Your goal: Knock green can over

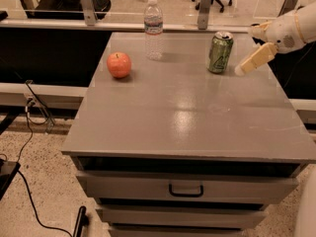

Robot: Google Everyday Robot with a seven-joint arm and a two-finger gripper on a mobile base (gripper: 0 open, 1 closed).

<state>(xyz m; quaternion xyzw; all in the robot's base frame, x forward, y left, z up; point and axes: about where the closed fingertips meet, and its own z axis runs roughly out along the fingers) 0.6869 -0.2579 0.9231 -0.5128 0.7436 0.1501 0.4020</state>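
The green can [220, 52] stands upright at the back right of the grey cabinet top [187, 117]. It has a silver top and pale markings. My gripper [240, 70] comes in from the right edge of the view on a white arm [289, 31]. It points down and to the left, and its cream tip hangs just right of the can's top, a small gap away from it. It holds nothing that I can see.
A clear plastic water bottle [153, 28] stands at the back middle. A red apple [119, 64] lies at the back left. The cabinet has drawers with a handle [185, 189] in front. A rail and glass panel run behind the cabinet. Cables lie on the floor at left.
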